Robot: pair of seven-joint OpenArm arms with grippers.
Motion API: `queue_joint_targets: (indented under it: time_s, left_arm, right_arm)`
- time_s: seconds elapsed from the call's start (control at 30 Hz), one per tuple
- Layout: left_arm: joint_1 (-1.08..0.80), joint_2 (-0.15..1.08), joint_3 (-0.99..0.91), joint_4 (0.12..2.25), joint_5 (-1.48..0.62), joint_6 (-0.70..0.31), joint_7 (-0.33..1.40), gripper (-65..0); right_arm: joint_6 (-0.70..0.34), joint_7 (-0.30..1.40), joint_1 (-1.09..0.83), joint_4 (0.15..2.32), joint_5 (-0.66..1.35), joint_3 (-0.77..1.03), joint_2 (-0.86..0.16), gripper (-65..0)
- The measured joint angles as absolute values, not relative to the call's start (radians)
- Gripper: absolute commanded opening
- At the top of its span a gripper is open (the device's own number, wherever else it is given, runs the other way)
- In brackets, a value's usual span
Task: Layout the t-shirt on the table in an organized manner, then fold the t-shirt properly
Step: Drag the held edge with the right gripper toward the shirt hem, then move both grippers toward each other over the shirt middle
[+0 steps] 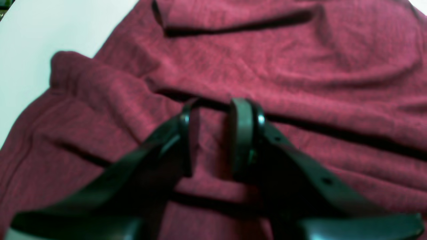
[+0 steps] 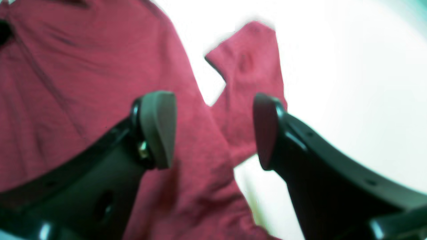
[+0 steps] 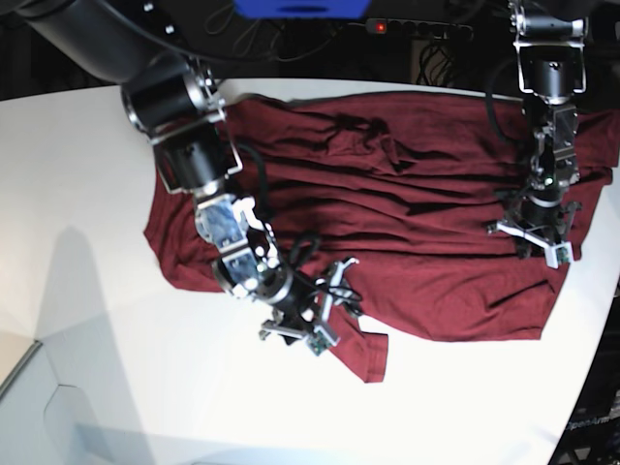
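**Dark red t-shirt spread on white table, one gripper part open over the cloth, the other open over a sleeve**

The t-shirt (image 3: pixel 387 213) lies across the far half of the table (image 3: pixel 87 194), spread wide but not flat: long ridges and creases run along its length, and one sleeve (image 3: pixel 366 351) sticks out toward the near edge. It looks only roughly laid out, so in my judgement the work is at the smoothing stage, w/ no tidy fold made yet.

The left gripper (image 1: pixel 213 133), seen on the base view's right side, points down toward the cloth near the shirt's end. Its jaws are part open, with the fabric lying beneath them. It is not pinching anything.

The right gripper (image 2: pixel 213 130), on the base view's left, sits low over the spot where the sleeve meets the shirt body. Its jaws stand wide apart w/ nothing clamped; the fabric passes under the gap, and I can't tell whether the pads (image 2: pixel 156 126) touch it. Likely it is lined up to take the sleeve area next.

Wrist views are blurry, so fine detail at the contact points is unclear.
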State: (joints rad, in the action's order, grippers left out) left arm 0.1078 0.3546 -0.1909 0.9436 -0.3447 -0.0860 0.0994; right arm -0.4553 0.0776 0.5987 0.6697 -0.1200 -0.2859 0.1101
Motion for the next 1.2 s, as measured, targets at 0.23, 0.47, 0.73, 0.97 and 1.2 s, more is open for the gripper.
queue_joint_targets:
  time_s: [0.23,0.47,0.73,0.97,1.2]
  left_arm:
    - [0.063,0.358,-0.193,0.983,-0.345,-0.085,0.097,-49.0]
    - [0.005,0.36,-0.196,1.09,-0.344,-0.083,0.146,-49.0]
    - [-0.01,0.36,-0.196,1.18,-0.344,-0.083,0.148,-49.1]
    - [-0.006,0.36,-0.196,1.208,-0.345,-0.083,0.153,-49.1]
    - [0.001,0.357,-0.197,1.225,-0.348,-0.083,0.15,-49.1]
  right_arm:
    - [-0.449,-0.046,0.756,0.379,-0.119,-0.198,0.136,-28.5]
    - [-0.449,-0.056,0.719,0.365,-0.12,-0.199,0.15,-28.5]
    - [-0.449,-0.058,0.656,0.37,-0.123,-0.205,0.147,-28.5]
    - [-0.448,-0.12,0.603,0.389,-0.104,-0.303,0.147,-28.5]
    - [-0.446,-0.132,0.534,0.468,-0.097,-0.407,0.146,-28.5]
